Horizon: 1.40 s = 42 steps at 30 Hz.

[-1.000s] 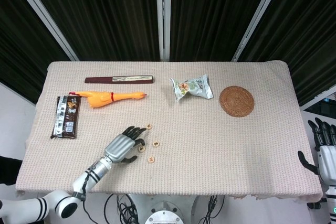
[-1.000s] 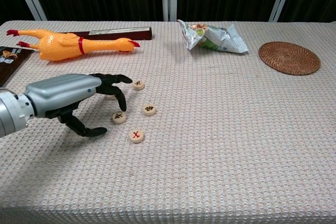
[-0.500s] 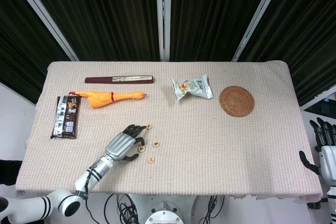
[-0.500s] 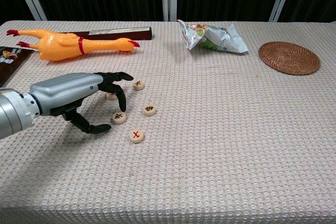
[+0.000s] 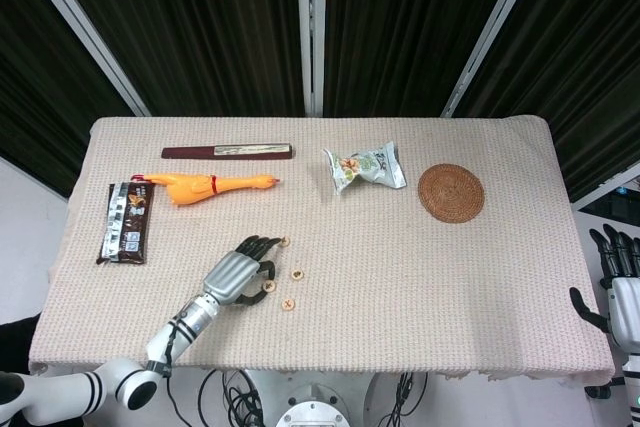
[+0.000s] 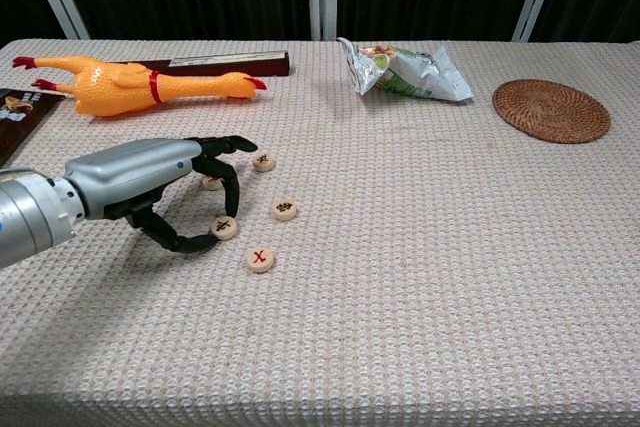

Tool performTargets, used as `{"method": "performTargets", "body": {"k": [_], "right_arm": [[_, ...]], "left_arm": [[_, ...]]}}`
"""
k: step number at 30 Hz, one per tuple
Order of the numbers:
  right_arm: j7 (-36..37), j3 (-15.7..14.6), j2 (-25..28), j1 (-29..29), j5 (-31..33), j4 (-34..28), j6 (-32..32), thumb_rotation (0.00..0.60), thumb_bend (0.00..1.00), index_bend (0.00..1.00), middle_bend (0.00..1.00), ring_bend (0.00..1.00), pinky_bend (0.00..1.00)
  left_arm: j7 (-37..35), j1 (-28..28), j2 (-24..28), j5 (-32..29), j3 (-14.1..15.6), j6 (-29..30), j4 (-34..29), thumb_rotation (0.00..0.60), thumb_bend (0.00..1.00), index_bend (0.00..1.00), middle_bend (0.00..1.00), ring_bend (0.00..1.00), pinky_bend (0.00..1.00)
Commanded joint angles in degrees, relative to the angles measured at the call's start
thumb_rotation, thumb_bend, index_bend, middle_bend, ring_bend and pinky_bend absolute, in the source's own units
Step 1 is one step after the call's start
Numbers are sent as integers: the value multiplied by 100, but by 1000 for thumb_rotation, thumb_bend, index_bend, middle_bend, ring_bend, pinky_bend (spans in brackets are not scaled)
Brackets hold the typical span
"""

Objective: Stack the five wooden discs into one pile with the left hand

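Five small wooden discs (image 6: 258, 214) lie close together on the big cloth-covered table (image 5: 400, 277), and we start with that table because it is the biggest thing we see. Its front edge is cut off in the chest view.

Next comes the yellow rubber chicken (image 6: 130, 80), lying on its side at the far left. Behind it lies a long dark flat case (image 5: 228, 151); we cannot tell what it is. A dark snack packet (image 5: 127, 222) lies at the left edge, and the chest view shows only its corner. A crinkly snack bag (image 6: 405, 69) and a round woven mat (image 6: 551, 110) lie farther right.

Our left hand (image 6: 160, 182) curls over the discs. Its thumb and one finger touch the disc (image 6: 224, 228) nearest it, but we cannot tell if it is lifted. Another disc (image 6: 211, 183) is half hidden behind the fingers.

Our right hand (image 5: 618, 277) sits off the table's right edge, partly cut off, holding nothing, fingers pointing forward.
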Motion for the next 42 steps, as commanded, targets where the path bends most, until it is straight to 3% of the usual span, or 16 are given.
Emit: {"method": "performTargets", "body": {"k": [1,11,18,28,42], "right_arm": [[2,-1,1,0,0,-1,-3,600,274,0,0,0,0],[-1,0,4,-8,-7,-7,10,600,274,0,0,0,0],[44,4,0,-16,-42,13,44,600,273,0,0,0,0],[69,6,-24,-32,-113,41,121,600,274,0,0,0,0],[112,25,-14,-24,-69,67,89,600,275,0,0,0,0]], "left_arm": [[7,3,-4,-19,5,11,2,600,310,490,21,0,0],[-7,17,35,-97,-11,81,-68,600,309,504,22,0,0],[48,1,315,-215,-224,239,-311,600,309,503,23,0,0],[252,-231,294,-854,-521,-189,-65,600,309,503,23,0,0],[371,-408,122,-1166,-587,-409,194,600,308,502,24,0,0]]}}
